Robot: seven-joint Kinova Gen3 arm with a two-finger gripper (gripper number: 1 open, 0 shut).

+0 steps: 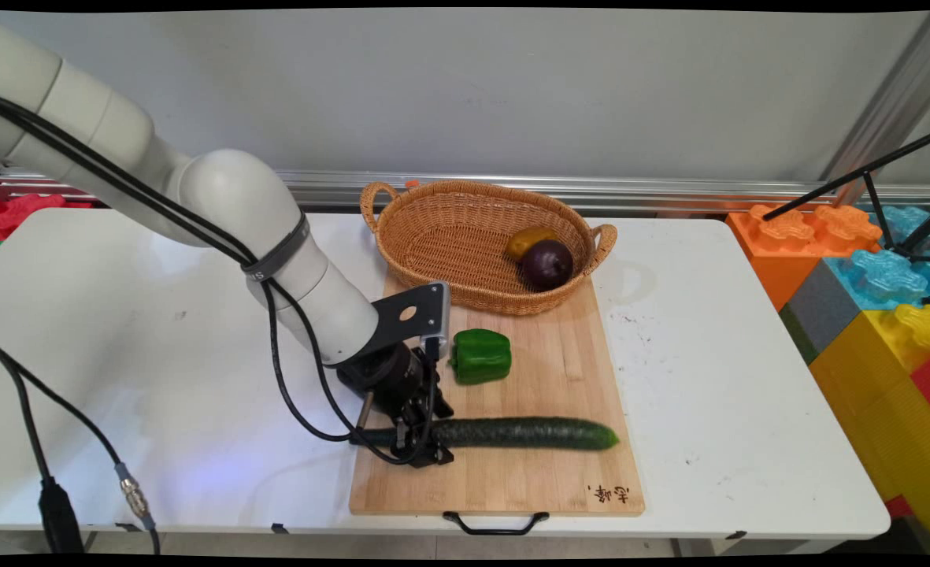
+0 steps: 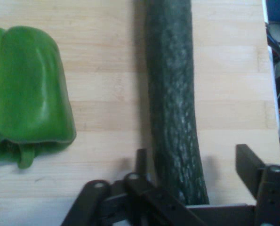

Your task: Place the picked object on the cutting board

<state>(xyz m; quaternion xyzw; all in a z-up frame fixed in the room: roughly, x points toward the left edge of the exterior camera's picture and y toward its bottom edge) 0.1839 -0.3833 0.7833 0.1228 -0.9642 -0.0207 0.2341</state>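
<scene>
- While the claw (image 1: pixel 425 450) sits low on the board, its two fingers stand spread to either side of the cucumber (image 1: pixel 524 433), near that vegetable's stem end; in the hand view one finger (image 2: pixel 141 162) is close against the skin and the other (image 2: pixel 249 162) stands off with a gap.
- Cucumber's place: straight ahead of the claw, running away from it along the cutting board (image 1: pixel 543 370), most of its length beyond the fingers.
- Risk, as I judge it: a grip this close to one end leaves the long body unbalanced, so it could droop or swivel between the pads.
- Second risk: with the gaps uneven, the nearer finger would touch first and could roll the cucumber sideways on the smooth wood.
- Just off to the claw's side lies a green bell pepper (image 2: pixel 27 89), apart from the cucumber but close enough to be nudged by a wide swing.
- Farther beyond sits a wicker basket (image 1: pixel 465 244) holding a purple onion (image 1: pixel 547 264) and a yellowish piece (image 1: pixel 529 240).
- Writing: characters are burnt into the board's corner (image 1: pixel 611 494), too small to read.
</scene>
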